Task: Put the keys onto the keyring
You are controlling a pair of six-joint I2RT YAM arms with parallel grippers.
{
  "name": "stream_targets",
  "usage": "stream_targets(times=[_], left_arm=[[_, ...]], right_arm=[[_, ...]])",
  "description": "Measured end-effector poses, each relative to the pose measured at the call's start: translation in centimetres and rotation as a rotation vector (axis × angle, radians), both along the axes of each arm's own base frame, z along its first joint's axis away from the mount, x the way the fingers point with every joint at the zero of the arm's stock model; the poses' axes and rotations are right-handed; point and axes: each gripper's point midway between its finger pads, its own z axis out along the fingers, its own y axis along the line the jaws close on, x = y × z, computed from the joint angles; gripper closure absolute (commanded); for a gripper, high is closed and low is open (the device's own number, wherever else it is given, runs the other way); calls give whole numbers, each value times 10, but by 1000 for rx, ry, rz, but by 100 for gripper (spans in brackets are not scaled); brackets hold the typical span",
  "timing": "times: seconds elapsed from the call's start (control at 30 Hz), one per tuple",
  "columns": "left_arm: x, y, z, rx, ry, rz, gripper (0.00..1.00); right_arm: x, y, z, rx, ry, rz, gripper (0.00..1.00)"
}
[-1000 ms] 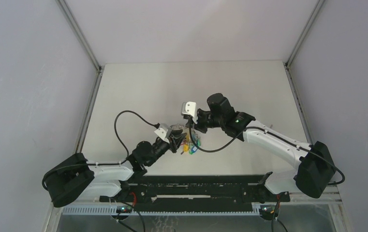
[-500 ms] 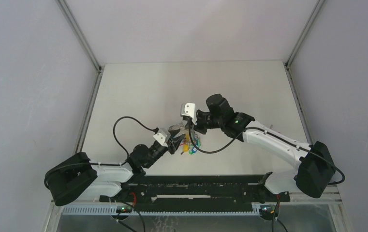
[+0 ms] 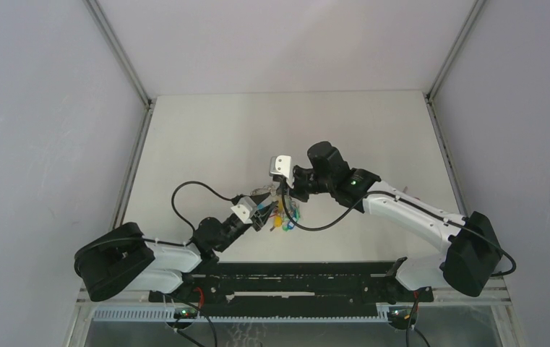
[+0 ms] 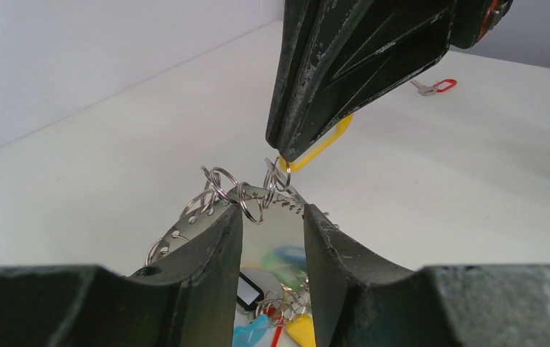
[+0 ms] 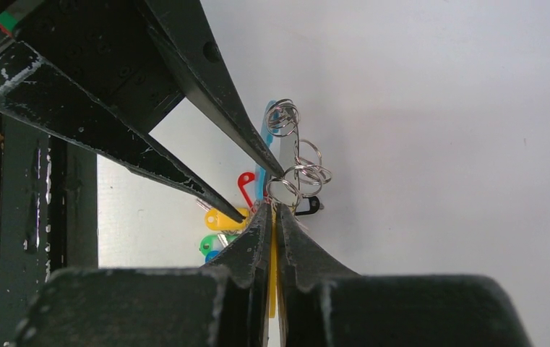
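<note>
At mid-counter (image 3: 207, 144), the left arm's fingers (image 4: 214, 260) are parted at the keyring (image 4: 210, 189), its coloured tags dangling beneath. The right arm's fingers (image 5: 254, 246), pressed together on the yellow-tagged key (image 4: 321, 148), hold it right at the keyring's small steel loops. The red-tagged key (image 4: 436, 86) lies well apart on the counter.

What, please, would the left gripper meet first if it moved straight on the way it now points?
Probably the keyring, its small rings just beyond the fingertips; then the right gripper pinching the yellow-tagged key. Depth is unclear.
</note>
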Motion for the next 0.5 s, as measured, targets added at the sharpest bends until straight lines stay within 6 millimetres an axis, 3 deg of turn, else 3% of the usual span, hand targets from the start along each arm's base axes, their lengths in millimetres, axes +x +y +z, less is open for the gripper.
stream_targets(times=[0.5], left_arm=[[1,0,-1,62,-68,-4,65]], right_arm=[[-8,-1,4,0,-1,22,100]])
